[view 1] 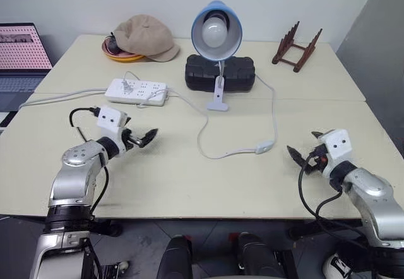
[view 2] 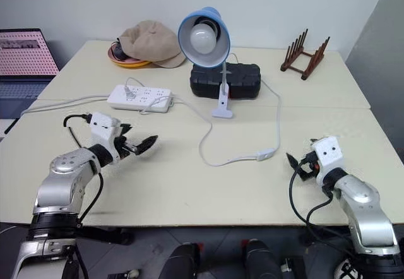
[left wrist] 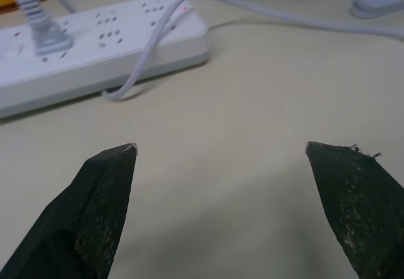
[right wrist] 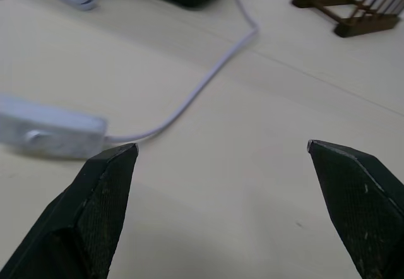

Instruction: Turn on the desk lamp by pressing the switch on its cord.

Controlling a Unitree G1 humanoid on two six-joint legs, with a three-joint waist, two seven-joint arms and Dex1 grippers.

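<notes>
Apparently bare table [view 1: 158,184] around switch [view 1: 264,146].

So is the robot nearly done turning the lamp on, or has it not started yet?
Hardly started. The desk lamp looks unlit, and the switch lies untouched on the table along the cord. Both the left gripper and right gripper are open and hold nothing. The right one is nearer the switch. Reaching it and pressing are left.
</notes>
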